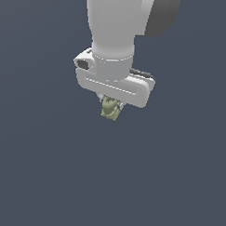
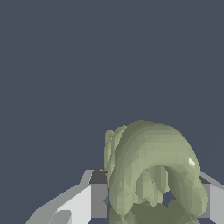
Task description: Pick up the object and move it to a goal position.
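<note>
- Fingers (image 2: pixel 99 199): in the wrist view I see a grey pad on each side of the object (image 2: pixel 151 175), both apparently pressed against its flanks. I judge the fingers closed on it, not standing open.
- Gripper (image 1: pixel 110 105): in the exterior view the fingers are nearly hidden under the white hand body; only short tips show, with the olive-green lump protruding beneath them.
- Position of the object: seated between the fingers, directly below the hand, not off to either side. Its rounded, hollow arch faces the wrist camera; ridged lobes hang under it.
- Long axis: as far as I can read it, the object runs downward out of the grip, roughly in line with the fingers. The exterior view is too small to confirm.
- Surroundings: plain dark background in both views. I see no table edge, no shadow contact, and no goal marker, so I cannot tell its height or the direction of the goal.
- Assessment: the pick looks done; the carry depends on this side grip holding.
</note>
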{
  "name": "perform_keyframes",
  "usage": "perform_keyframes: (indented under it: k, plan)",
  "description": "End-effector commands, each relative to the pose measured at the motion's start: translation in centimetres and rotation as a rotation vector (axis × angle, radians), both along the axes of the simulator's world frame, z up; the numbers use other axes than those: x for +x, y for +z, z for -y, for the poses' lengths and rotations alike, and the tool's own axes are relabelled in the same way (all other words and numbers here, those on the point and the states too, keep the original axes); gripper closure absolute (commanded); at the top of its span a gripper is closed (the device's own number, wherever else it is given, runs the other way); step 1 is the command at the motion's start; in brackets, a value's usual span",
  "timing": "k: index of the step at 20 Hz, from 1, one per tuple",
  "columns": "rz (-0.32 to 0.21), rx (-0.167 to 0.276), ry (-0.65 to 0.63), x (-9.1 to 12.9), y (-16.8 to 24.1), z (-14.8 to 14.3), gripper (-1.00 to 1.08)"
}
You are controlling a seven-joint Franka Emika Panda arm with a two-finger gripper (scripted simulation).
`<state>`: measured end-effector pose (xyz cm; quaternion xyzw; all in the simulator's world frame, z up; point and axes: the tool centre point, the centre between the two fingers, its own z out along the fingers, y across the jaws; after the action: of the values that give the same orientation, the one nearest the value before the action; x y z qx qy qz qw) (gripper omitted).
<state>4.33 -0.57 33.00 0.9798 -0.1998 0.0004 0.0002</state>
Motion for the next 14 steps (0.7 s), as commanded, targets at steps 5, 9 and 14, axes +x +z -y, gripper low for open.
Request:
perform_keyframes:
  k: [5, 9, 14]
  plan:
    - [-0.001, 0.000, 0.000, -1.1, 6.7, -1.7, 1.08]
    - [-0.001, 0.000, 0.000, -1.5, 9.6, -2.4, 1.08]
    - [-0.001, 0.000, 0.000, -1.8, 12.0, -3.0, 1.08]
